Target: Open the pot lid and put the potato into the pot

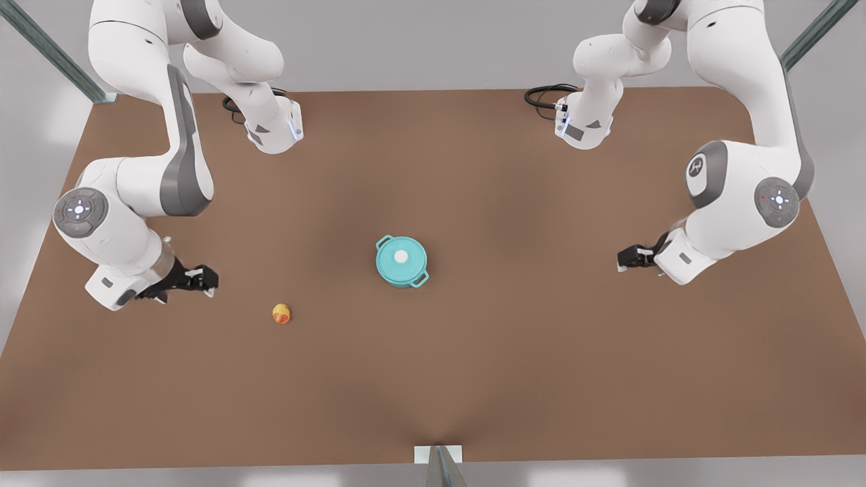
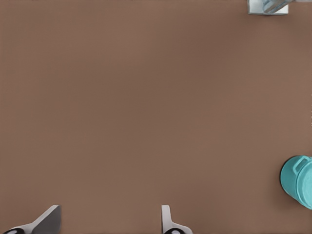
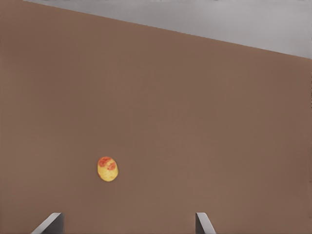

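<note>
- Fingertips [image 2: 48, 222] of the left gripper [image 2: 108, 226] stand at the near edge of the left wrist view, spread wide apart with bare brown table [image 2: 146, 107] between them and nothing held.
- Off to one side of that view a teal slice of the pot [image 2: 298, 181] with one loop handle shows, well apart from the fingers; a pale metal bracket [image 2: 267, 6] shows at the table's far edge.
- Fingertips [image 3: 51, 223] of the right gripper [image 3: 127, 225] are likewise spread and empty in the right wrist view, high above the table.
- Ahead of them lies the potato [image 3: 107, 168], yellow with reddish patches, resting on the table well below the fingers and away from them; the grey wall shows beyond the table's edge.
- From the front view comes what the wrist cameras miss: the pot lid [image 1: 401, 257], with its white knob, sits closed on the pot at the table's middle.
- That view also places the arms: the right gripper hangs at the front view's left, some way to the left of the potato, and the left gripper at the front view's right, well apart from the pot.
- Potato and pot lie apart, the potato toward the front view's left and nearer the table's front edge.
</note>
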### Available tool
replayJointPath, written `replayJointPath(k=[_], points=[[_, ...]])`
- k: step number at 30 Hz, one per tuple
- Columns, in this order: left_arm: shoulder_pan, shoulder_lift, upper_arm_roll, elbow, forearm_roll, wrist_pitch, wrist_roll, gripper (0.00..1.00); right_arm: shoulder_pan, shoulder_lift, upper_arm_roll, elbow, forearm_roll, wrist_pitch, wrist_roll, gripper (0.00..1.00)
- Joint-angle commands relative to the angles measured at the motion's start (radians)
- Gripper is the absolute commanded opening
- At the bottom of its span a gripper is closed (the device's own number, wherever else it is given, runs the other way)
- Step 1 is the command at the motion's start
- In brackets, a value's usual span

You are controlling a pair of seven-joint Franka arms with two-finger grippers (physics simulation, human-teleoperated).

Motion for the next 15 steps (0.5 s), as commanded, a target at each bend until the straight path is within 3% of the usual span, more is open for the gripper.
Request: replayJointPath(k=[1,5,7,9,13,15], points=[[-0.007,0.004,-0.002,0.0,-0.002,0.055,-0.004,1.0,0.0,-0.001,0.0,0.001,0.0,0.054,-0.05,1.0],[-0.167,0.073,-0.018,0.045,0.016,0.075,-0.209,1.0,0.127,0.003,0.005,0.001,-0.031,0.052,-0.047,1.0],[-0.397,0.129,-0.019,0.069,0.058,0.075,-0.496,1.0,0.175,0.002,0.028,-0.001,-0.027,0.023,-0.049,1.0],[-0.574,0.267,-0.019,0.206,0.11,0.073,-0.852,1.0,0.236,0.002,0.032,-0.001,-0.023,0.009,-0.05,1.0],[-0.705,0.501,-0.012,0.463,0.199,0.082,-1.021,1.0,0.229,0.04,0.029,-0.003,-0.02,0.0,-0.133,1.0],[-0.729,0.557,-0.005,0.496,0.24,0.131,-1.063,1.0,0.216,0.083,0.026,-0.003,-0.023,0.006,-0.133,1.0]])
